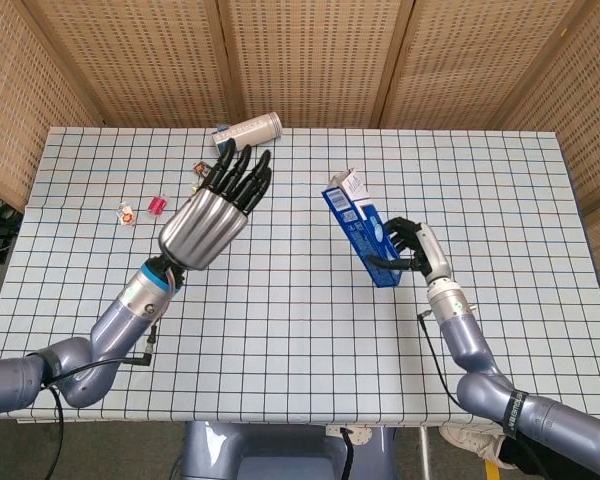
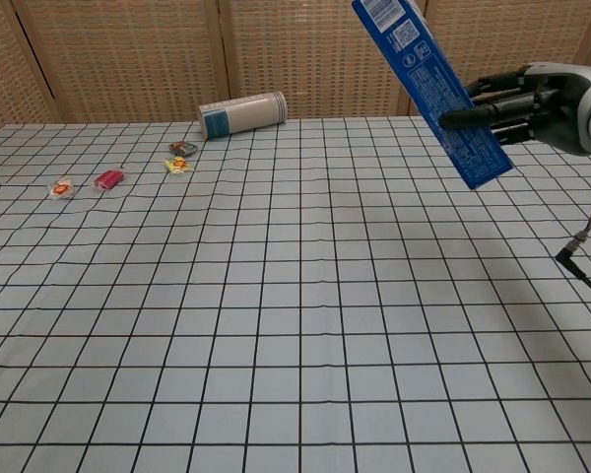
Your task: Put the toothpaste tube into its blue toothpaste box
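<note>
My right hand (image 1: 412, 250) grips the blue box (image 1: 362, 236) low on its length, fingers (image 2: 488, 108) wrapped across the printed face and curled tight. I hold the box off the table (image 1: 310, 330), tilted, its lower end nearest the hand and its upper end leaning up and away toward my left. In the head view the top flap stands open, white inside. The tube itself I cannot see in either view, so I cannot tell whether it sits inside the box.

My left hand (image 1: 212, 210) is well apart from the box, out to the left of my right hand and raised above the table. Its fingers are stretched straight and slightly spread, back of the hand up toward the head camera, holding nothing and touching nothing. The chest view does not show it.

Just beyond the left fingertips a cylindrical can (image 1: 246, 131) lies on its side near the table's far edge. Beside the left hand, on its far side from the box, small wrapped sweets lie scattered on the cloth: a yellow one (image 2: 177, 165) with a dark one (image 2: 183, 149) just beyond it, then a pink one (image 2: 108, 179) and a pale one (image 2: 60, 186) further out to the left.
</note>
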`<move>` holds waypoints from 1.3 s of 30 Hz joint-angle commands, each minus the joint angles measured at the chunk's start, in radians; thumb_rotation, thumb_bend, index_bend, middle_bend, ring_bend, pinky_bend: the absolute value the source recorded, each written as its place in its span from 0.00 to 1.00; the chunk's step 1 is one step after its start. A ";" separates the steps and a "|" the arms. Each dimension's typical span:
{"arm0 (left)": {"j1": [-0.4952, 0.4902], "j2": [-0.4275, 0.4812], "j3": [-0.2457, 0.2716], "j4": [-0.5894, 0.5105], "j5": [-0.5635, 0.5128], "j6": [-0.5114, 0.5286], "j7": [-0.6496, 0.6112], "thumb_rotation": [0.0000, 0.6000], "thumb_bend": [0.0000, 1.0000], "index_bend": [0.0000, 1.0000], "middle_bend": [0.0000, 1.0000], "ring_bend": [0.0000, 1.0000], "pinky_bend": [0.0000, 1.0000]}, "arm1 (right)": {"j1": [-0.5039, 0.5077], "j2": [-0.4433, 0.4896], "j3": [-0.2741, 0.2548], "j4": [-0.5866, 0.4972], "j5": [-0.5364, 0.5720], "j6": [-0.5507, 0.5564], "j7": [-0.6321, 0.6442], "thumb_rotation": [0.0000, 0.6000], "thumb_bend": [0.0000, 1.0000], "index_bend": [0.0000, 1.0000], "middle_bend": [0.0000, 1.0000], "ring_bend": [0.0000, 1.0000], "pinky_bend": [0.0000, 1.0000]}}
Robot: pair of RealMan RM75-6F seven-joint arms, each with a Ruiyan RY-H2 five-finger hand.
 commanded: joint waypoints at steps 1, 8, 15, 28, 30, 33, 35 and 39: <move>0.078 -0.013 0.041 -0.007 0.024 0.053 -0.069 1.00 0.33 0.14 0.06 0.09 0.09 | -0.018 0.003 -0.071 0.071 -0.066 0.069 -0.118 1.00 0.24 0.82 0.62 0.63 0.65; 0.206 -0.018 0.099 -0.020 0.045 0.092 -0.198 1.00 0.33 0.15 0.06 0.09 0.09 | -0.050 0.009 -0.174 0.185 -0.143 0.131 -0.266 1.00 0.24 0.82 0.61 0.63 0.65; 0.296 -0.031 0.124 -0.008 0.089 0.118 -0.302 1.00 0.33 0.16 0.07 0.10 0.11 | -0.081 -0.014 -0.254 0.277 -0.202 0.187 -0.409 1.00 0.24 0.81 0.61 0.63 0.65; 0.417 -0.066 0.137 0.075 0.181 0.160 -0.373 1.00 0.33 0.17 0.07 0.10 0.11 | -0.114 -0.025 -0.318 0.309 -0.164 0.141 -0.585 1.00 0.21 0.55 0.31 0.25 0.18; 0.431 -0.068 0.139 0.083 0.193 0.163 -0.381 1.00 0.33 0.17 0.07 0.10 0.11 | -0.116 -0.021 -0.329 0.306 -0.156 0.136 -0.627 1.00 0.20 0.40 0.12 0.07 0.04; 0.454 -0.068 0.136 0.089 0.206 0.171 -0.399 1.00 0.33 0.17 0.07 0.10 0.11 | -0.123 -0.019 -0.331 0.296 -0.143 0.160 -0.686 1.00 0.18 0.21 0.00 0.00 0.00; 0.471 -0.066 0.133 0.088 0.213 0.179 -0.415 1.00 0.33 0.17 0.07 0.10 0.11 | -0.132 -0.013 -0.329 0.281 -0.139 0.187 -0.718 1.00 0.17 0.12 0.00 0.00 0.00; 0.506 -0.063 0.127 0.079 0.221 0.201 -0.444 1.00 0.33 0.17 0.07 0.10 0.10 | -0.149 -0.002 -0.329 0.264 -0.158 0.257 -0.771 1.00 0.17 0.02 0.00 0.00 0.00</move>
